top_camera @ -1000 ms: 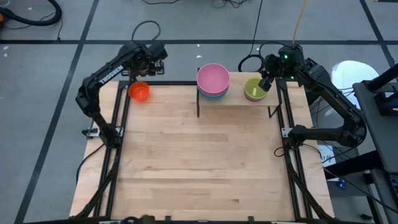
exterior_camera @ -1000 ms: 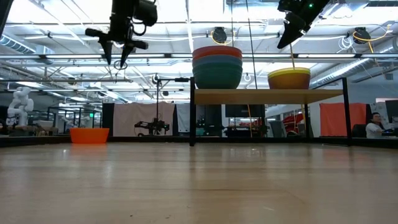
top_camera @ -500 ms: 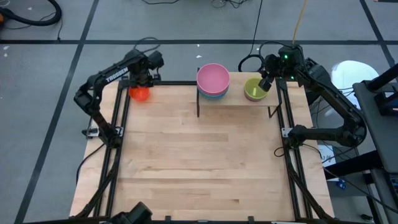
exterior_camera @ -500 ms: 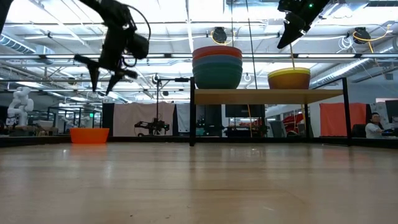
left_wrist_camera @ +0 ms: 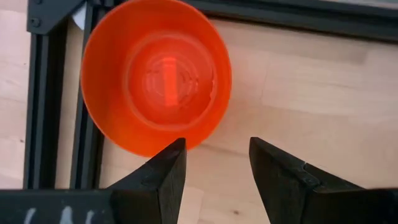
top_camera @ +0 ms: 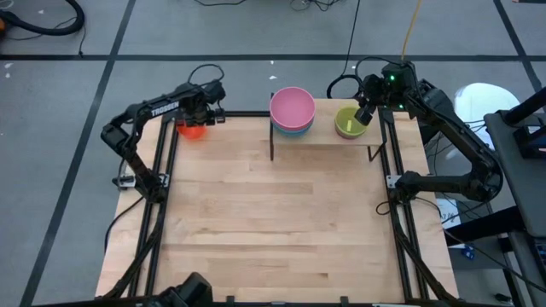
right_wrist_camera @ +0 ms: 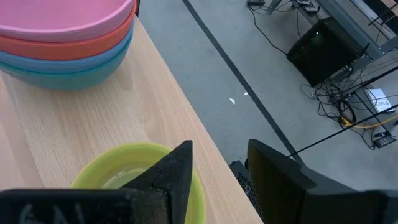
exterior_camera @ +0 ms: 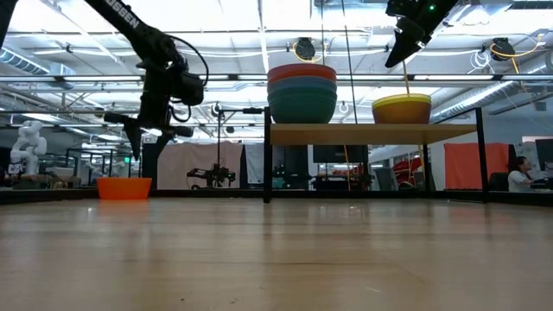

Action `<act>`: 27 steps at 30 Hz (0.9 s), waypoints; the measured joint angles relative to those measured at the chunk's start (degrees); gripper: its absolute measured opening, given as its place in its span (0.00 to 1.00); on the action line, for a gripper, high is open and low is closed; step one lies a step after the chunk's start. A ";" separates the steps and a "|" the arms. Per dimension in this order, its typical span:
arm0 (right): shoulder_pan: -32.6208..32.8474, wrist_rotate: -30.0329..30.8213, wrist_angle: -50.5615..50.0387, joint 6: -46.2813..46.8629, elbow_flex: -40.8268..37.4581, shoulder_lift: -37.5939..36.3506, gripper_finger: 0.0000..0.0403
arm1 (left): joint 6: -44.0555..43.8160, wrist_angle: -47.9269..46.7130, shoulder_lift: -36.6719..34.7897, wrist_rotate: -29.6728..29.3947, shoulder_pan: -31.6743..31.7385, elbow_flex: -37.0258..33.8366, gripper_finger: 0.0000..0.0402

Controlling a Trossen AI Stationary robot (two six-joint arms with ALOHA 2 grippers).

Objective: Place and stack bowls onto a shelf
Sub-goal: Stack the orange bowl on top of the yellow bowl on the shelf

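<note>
An orange bowl (top_camera: pixel 191 130) (exterior_camera: pixel 124 187) (left_wrist_camera: pixel 155 84) rests on its base at the table's far left corner. My left gripper (top_camera: pixel 199 119) (exterior_camera: pixel 145 145) (left_wrist_camera: pixel 214 146) hangs open a little above it, pointing steeply down over the bowl's rim, touching nothing. On the shelf (top_camera: pixel 328 139) (exterior_camera: pixel 371 133) at the far edge stands a stack of bowls (exterior_camera: pixel 301 93) (right_wrist_camera: pixel 62 37) with a pink bowl (top_camera: pixel 293 107) on top, and beside it a yellow-green bowl (top_camera: pixel 348 124) (right_wrist_camera: pixel 134 171). My right gripper (top_camera: pixel 363 114) (exterior_camera: pixel 397 53) (right_wrist_camera: pixel 221 152) waits open above that bowl.
Black frame rails (top_camera: pixel 162 162) (left_wrist_camera: pixel 53 106) run along the table's left and right edges, close beside the orange bowl. The shelf's black legs (exterior_camera: pixel 267 160) stand on the far part of the table. Bare wood (top_camera: pixel 273 213) spreads over the middle and near part.
My left gripper has come down from high over the far left corner toward the orange bowl and has stayed open. The bowls have not moved.
</note>
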 joint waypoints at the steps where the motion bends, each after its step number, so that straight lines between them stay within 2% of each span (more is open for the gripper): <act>1: 0.00 0.02 0.00 0.00 0.00 0.00 0.36 | 0.00 0.28 0.00 0.00 0.23 -0.47 0.45; 27: 0.00 0.02 3.85 -0.01 0.00 0.00 0.36 | 6.83 17.26 0.00 -0.45 2.55 -14.68 0.43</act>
